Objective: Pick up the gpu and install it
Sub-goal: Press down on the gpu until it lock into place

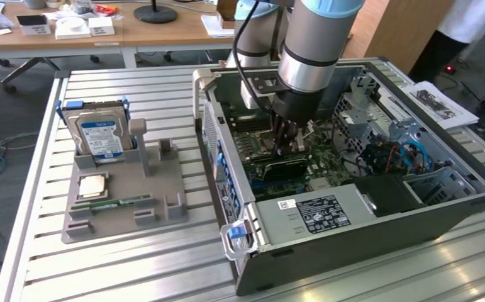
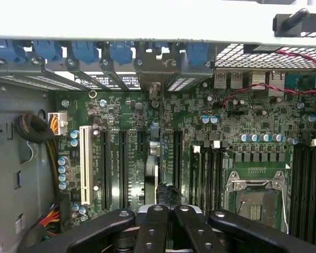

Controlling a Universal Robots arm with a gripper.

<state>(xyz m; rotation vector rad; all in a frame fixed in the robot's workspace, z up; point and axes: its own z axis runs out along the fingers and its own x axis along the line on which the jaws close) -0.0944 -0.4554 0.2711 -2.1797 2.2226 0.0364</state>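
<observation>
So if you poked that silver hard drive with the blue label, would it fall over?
Probably not. The hard drive stands on edge in a slot of the gray holder, which should keep it from tipping. Its boxy metal case looks stiff and likely heavy for its size. The smooth sides might be a bit slippery.

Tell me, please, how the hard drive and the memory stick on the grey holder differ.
The hard drive stands upright in its cradle, while the memory stick lies low along the grey holder. The hard drive is boxy and silver with a blue-white label; the memory stick is a thin, narrow green strip. The hard drive is far bulkier than the memory stick. Both sit on the holder, outside the computer case.
</observation>
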